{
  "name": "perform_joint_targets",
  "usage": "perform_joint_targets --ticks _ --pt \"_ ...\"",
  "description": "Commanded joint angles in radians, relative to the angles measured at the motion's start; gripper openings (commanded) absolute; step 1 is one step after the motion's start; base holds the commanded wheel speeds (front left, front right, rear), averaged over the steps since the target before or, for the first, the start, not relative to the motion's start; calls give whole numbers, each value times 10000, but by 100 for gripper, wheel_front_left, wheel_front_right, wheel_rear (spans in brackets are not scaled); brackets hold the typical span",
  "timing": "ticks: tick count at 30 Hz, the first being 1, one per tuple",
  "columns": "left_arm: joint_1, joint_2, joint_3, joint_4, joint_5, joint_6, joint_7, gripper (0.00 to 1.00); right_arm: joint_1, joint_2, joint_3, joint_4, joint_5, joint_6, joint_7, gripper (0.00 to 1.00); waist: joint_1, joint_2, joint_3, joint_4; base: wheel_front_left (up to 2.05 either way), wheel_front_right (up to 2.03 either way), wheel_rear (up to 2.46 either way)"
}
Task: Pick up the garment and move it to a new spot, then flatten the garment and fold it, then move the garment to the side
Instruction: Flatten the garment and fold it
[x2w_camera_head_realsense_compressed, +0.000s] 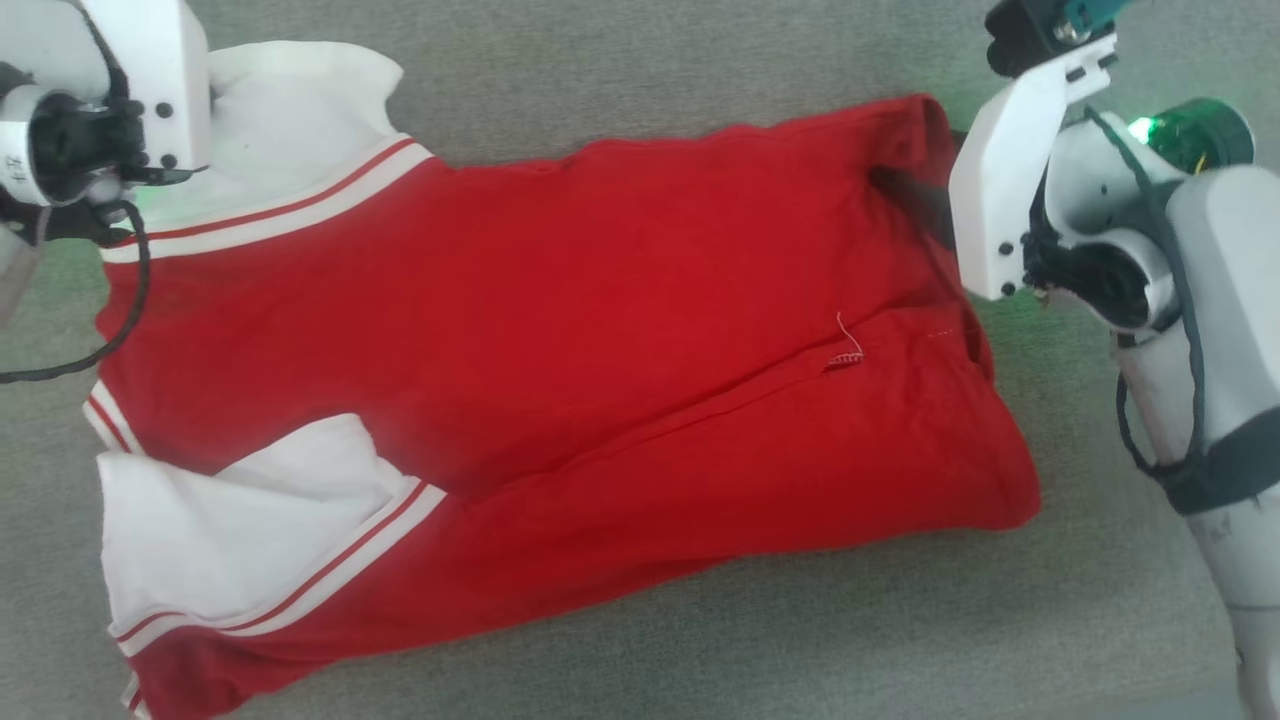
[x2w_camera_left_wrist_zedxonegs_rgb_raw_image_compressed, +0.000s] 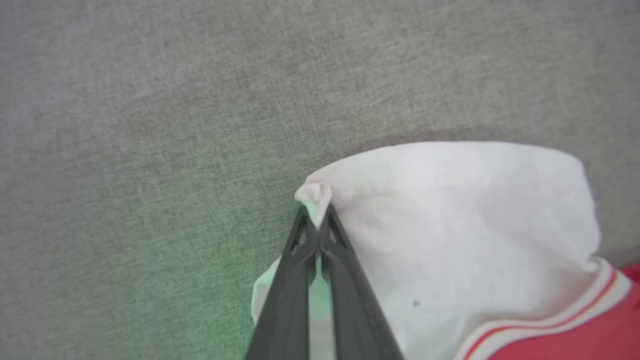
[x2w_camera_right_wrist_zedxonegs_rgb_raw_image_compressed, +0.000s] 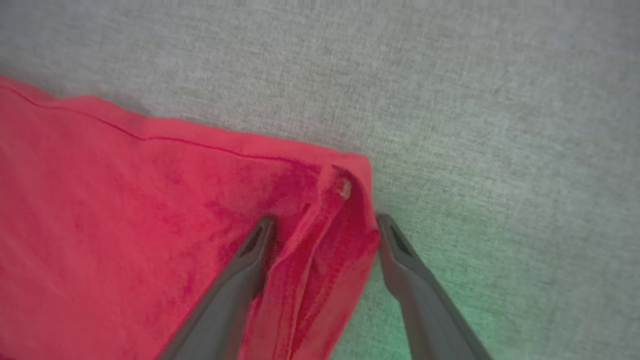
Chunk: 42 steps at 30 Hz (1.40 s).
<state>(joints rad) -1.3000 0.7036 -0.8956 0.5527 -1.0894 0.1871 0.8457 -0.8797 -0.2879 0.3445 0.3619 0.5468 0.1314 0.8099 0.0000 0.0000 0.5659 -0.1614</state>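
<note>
The garment (x2w_camera_head_realsense_compressed: 560, 330), a red shirt with white striped-trim sleeves, lies spread across a grey fabric surface, its number hidden. My left gripper (x2w_camera_left_wrist_zedxonegs_rgb_raw_image_compressed: 316, 227) is shut on a pinch of the far white sleeve's (x2w_camera_left_wrist_zedxonegs_rgb_raw_image_compressed: 450, 225) edge; in the head view its wrist (x2w_camera_head_realsense_compressed: 100, 110) covers that sleeve at the top left. My right gripper (x2w_camera_right_wrist_zedxonegs_rgb_raw_image_compressed: 322, 225) stands open over the far right corner of the red hem (x2w_camera_right_wrist_zedxonegs_rgb_raw_image_compressed: 345, 200), one finger resting on the red cloth, the other on the grey surface beside it. A bunched fold of cloth lies between the fingers.
Grey woven fabric surface (x2w_camera_head_realsense_compressed: 640, 70) runs all round the shirt, with bare room beyond the far edge and along the near edge. My right forearm (x2w_camera_head_realsense_compressed: 1210, 400) stands at the right side, beside the shirt's hem.
</note>
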Motion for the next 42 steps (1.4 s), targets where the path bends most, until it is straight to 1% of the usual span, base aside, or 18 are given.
perform_joint_targets --ticks 1,2,3,4,9,12,15,17,21,26,29,30,31,36,37,38,42 --pt "137 -118 -109 180 127 -93 -27 0 188 141 176 490 -18 -13 199 100 0 0 -36 79 0 0 0" --pt "112 -152 -107 240 142 -145 -104 0 91 126 206 622 -45 -15 316 100 0 0 -57 127 0 0 0" --pt "82 -208 -95 295 128 -200 -157 0 16 78 310 714 -76 -15 431 19 0 0 -81 192 0 0 0" --pt "53 -258 -89 348 107 -267 -222 0 -44 31 406 788 -57 -13 548 0 0 0 -117 252 0 0 0" --pt "-192 -467 48 541 -13 -475 -466 0 -287 -218 456 693 183 -8 428 0 0 0 -348 556 0 0 0" --pt "-217 -513 90 530 -118 -507 -322 0 -272 -440 436 564 227 -10 241 0 0 0 -565 753 0 0 0" --pt "-228 -484 124 316 -232 -329 -110 0 -138 -680 405 334 339 -10 98 0 0 0 -819 966 0 0 0" --pt "-165 -351 87 27 -268 -217 102 0 -9 -888 373 123 374 -8 29 0 0 0 -977 1099 0 0 0" --pt "128 -46 -23 -967 -202 16 351 0 435 -1275 191 -448 518 -10 -84 0 0 0 -1270 1395 0 0 0" --pt "612 683 -215 -2823 -38 686 796 0 1192 -1717 -264 -1489 717 -10 -56 0 0 0 -1588 1721 0 0 0" --pt "1009 1182 -253 -4249 -28 1239 992 0 1735 -1937 -578 -2236 757 -10 110 0 0 0 -1759 1885 0 0 0" --pt "1366 1529 -298 -5207 -33 1624 1104 0 2185 -2031 -828 -2736 783 -10 233 0 0 0 -1881 1999 0 0 0" --pt "1537 1698 -301 -5657 -67 1828 1140 0 2417 -2055 -956 -2999 786 -10 316 0 0 0 -1931 2038 0 0 0" --pt "2479 2501 -457 -7848 -122 2701 1210 0 3670 -2252 -1542 -4364 988 -10 835 0 0 0 -2076 2217 0 0 0" --pt "2662 2638 -476 -8198 -143 2854 1186 0 3950 -2280 -1688 -4598 1006 -10 928 0 0 0 -2091 2242 0 0 0" --pt "2662 2638 -476 -8198 -143 2854 1186 0 3950 -2280 -1688 -4598 1006 -10 928 0 0 0 -2091 2242 0 0 0" --pt "3499 3094 -653 -9360 -161 3416 1004 0 5075 -2285 -2249 -5396 1087 -10 1259 0 0 0 -2154 2339 0 0 0"
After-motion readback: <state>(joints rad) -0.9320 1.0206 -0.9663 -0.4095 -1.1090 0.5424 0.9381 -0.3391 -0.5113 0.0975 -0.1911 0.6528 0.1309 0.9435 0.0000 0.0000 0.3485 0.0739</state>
